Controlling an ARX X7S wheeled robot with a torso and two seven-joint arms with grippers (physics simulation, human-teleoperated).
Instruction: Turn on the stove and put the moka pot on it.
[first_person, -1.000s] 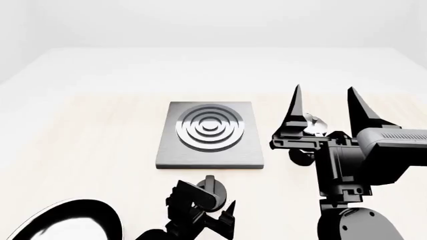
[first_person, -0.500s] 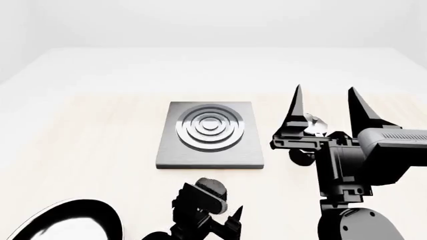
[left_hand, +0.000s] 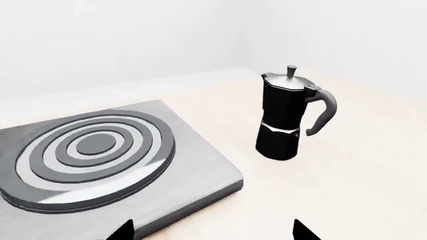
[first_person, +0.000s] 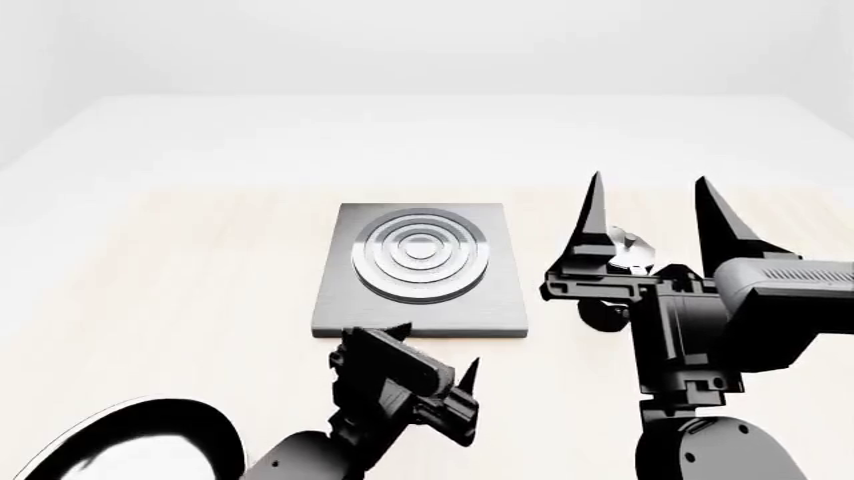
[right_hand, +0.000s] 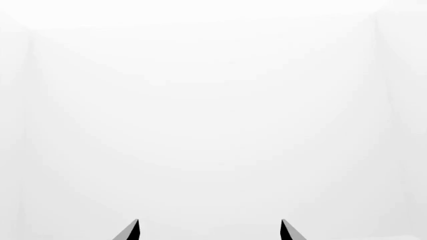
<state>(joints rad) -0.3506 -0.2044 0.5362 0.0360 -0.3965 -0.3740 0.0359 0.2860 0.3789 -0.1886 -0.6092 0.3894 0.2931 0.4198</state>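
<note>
Knob step, I judge: left gripper (first_person: 437, 372) open wide just short of stove (first_person: 416, 270); right gripper (first_person: 650, 210) wide (pot (left_hand: 285, 116) behind it). Next: find knob.

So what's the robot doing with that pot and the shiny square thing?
It's meant to switch on the stove and set the moka pot on it. Right now neither gripper holds anything. The left gripper sits low by the stove's near edge, jaws open. The right gripper points up, jaws open, in front of the pot. The pot stands upright on the table, beside the stove.
</note>
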